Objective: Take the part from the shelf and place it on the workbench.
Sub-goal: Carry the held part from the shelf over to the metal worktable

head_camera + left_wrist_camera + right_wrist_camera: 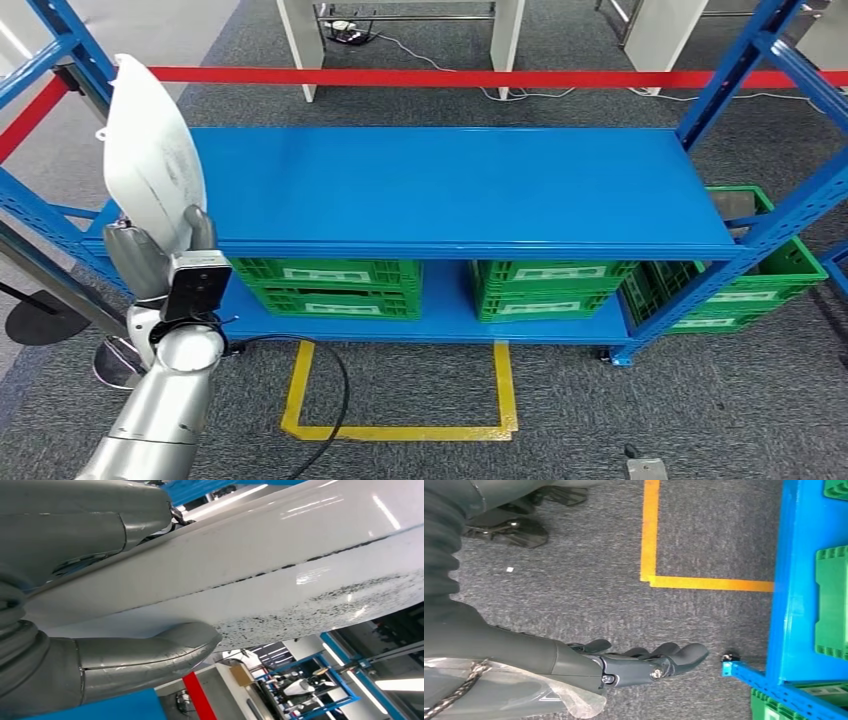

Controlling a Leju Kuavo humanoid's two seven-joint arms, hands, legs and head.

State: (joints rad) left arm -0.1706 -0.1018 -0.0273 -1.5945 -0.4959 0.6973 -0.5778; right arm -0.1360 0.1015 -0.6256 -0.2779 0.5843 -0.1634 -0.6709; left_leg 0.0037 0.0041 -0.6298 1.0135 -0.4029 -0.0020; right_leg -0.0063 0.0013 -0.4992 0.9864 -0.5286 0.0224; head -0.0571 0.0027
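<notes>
The left hand (pixel 160 262) is gripping the part (pixel 150 165), a large white curved panel, by its lower edge and holding it upright off the left end of the shelf (pixel 455 185); in the left wrist view the thumb (pixel 150 652) is pressing one face while the rest of the hand (pixel 75 525) is clamping the other, so the panel (pixel 280 570) is being pinched rather than cradled. The right hand (pixel 644 662) is hanging beside the shelf's near right corner, over grey carpet, fingers loosely extended and holding nothing. The main risk, I judge, is that the tall panel is standing far above a narrow grip on a glossy surface, so any turn toward the workbench could be levering it out of the fingers or letting it tip. Its top edge is also lying close to the shelf's blue upright (pixel 60 40) and the red barrier belt, and could be catching there if the arm swings before clearing the frame. A cable (pixel 335 400) is hanging in a loop from the left wrist before the shelf, above the yellow floor marking (pixel 400 432), and could be snagging as the arm moves. The green crates (pixel 330 285) under the shelf are carrying pale labels, but their writing is too small to read; no brand is showing on the panel, only dark speckling.
</notes>
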